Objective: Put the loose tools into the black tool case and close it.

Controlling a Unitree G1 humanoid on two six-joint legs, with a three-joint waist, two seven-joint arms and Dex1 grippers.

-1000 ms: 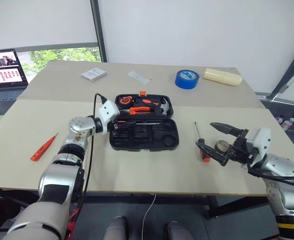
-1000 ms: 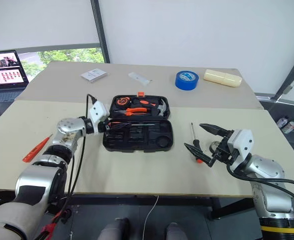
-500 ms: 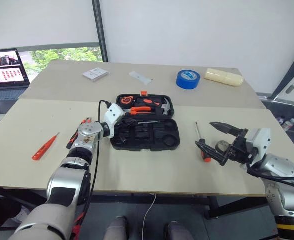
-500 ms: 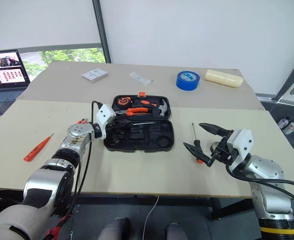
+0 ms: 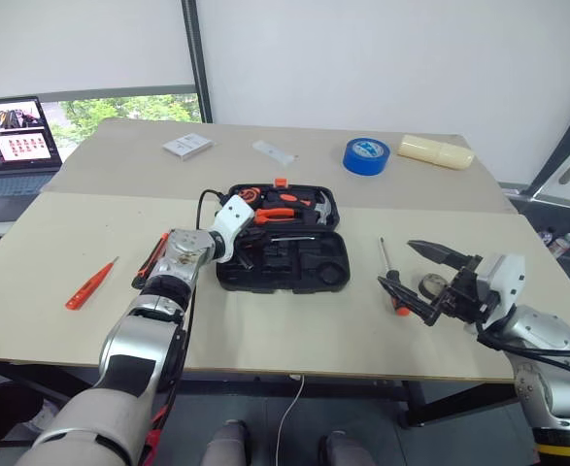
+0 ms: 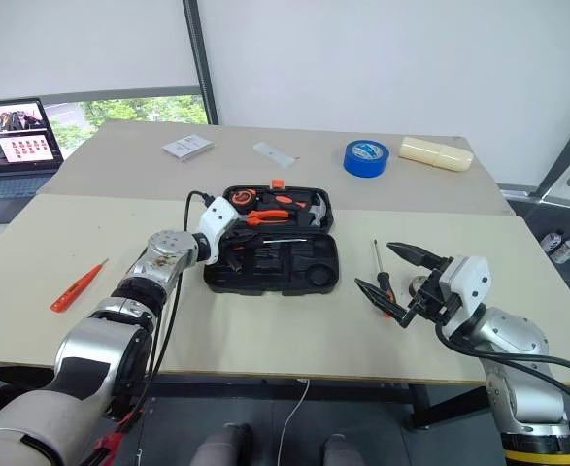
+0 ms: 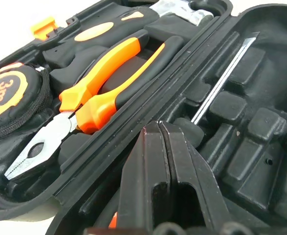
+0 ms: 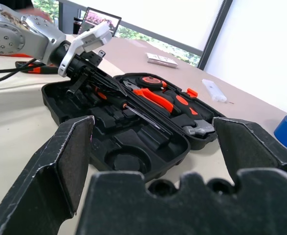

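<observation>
The black tool case point(image 5: 294, 270) lies open at the table's middle. One black-orange screwdriver point(image 7: 222, 78) rests in a slot of its front half. My left gripper point(image 7: 158, 128) is shut with nothing seen between its fingers, tips just above that screwdriver's handle end at the case's left side. The orange-black utility knife point(image 5: 150, 261) lies left of my left forearm, and the orange tester screwdriver point(image 5: 89, 284) farther left. Another screwdriver point(image 5: 388, 276) and the small grey tape roll point(image 5: 430, 284) lie right of the case. My right gripper point(image 5: 398, 262) hovers open just above them.
Pliers point(image 7: 104, 78), a tape measure point(image 7: 9, 93) and a hammer fill the case's rear half. At the back stand a blue tape roll point(image 5: 364, 153), a cream oblong object point(image 5: 435, 150), white cards point(image 5: 187, 146) and a laptop point(image 5: 13, 146) at far left.
My left gripper has shut and pushed a little farther right into the case. The utility knife has come into sight beside the forearm. The right arm has kept still.
</observation>
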